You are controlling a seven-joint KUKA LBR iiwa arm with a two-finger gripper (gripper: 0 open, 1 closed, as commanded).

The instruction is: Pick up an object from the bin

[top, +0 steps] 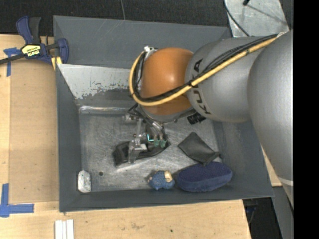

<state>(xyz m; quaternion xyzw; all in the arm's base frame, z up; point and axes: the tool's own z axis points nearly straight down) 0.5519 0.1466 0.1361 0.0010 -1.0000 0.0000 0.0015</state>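
Directly beside end effector [144, 144], on view-left: small black lump [121, 154].

You were in a robotics lab: a silver KUKA arm [234, 83] trailing a yellow cable [219, 66] hung over a scuffed grey metal bin [67, 148].

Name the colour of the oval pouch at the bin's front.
Oval pouch: dark blue, camera view.

Grey metal bin [67, 148] with a scuffed floor. Along its front edge lie a pale lump [83, 181] in the left corner, a small blue-and-tan thing [160, 179], and a navy oval pouch [204, 177] just beside it. A black object [121, 154] lies mid-floor, with a dark grey flat piece [198, 148] near the right wall.
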